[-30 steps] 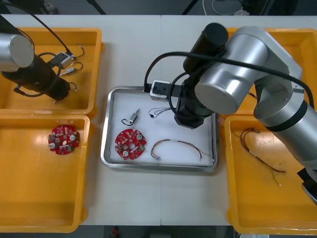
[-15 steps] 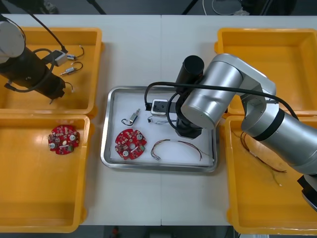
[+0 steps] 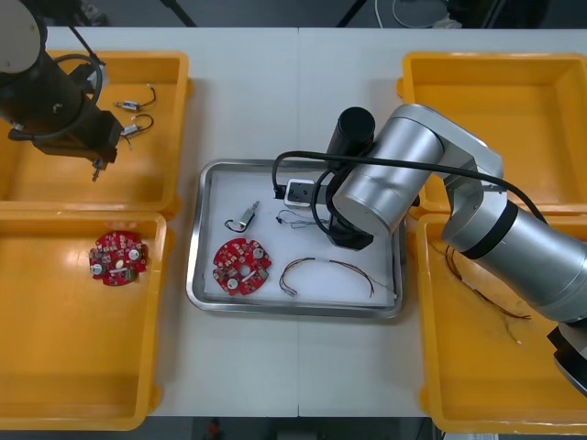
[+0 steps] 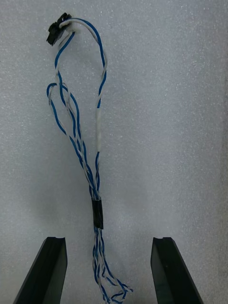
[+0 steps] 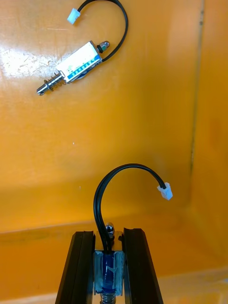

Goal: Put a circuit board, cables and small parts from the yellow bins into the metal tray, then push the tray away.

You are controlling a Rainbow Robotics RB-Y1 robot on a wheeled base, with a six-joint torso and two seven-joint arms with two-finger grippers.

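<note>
Straddles the blue and white cable (image 4: 97, 142) on the white floor of the metal tray (image 3: 197, 275) with the right gripper (image 4: 108, 240) spread wide. Pinches a small metal part (image 5: 108, 271) in the left gripper (image 5: 108, 233) above the far left yellow bin (image 3: 55, 183).

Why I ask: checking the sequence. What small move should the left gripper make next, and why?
Probably swing toward the metal tray: the left gripper is shut on a small metal part above the yellow bin, and the right gripper stands open over the tray's blue and white cable.
</note>
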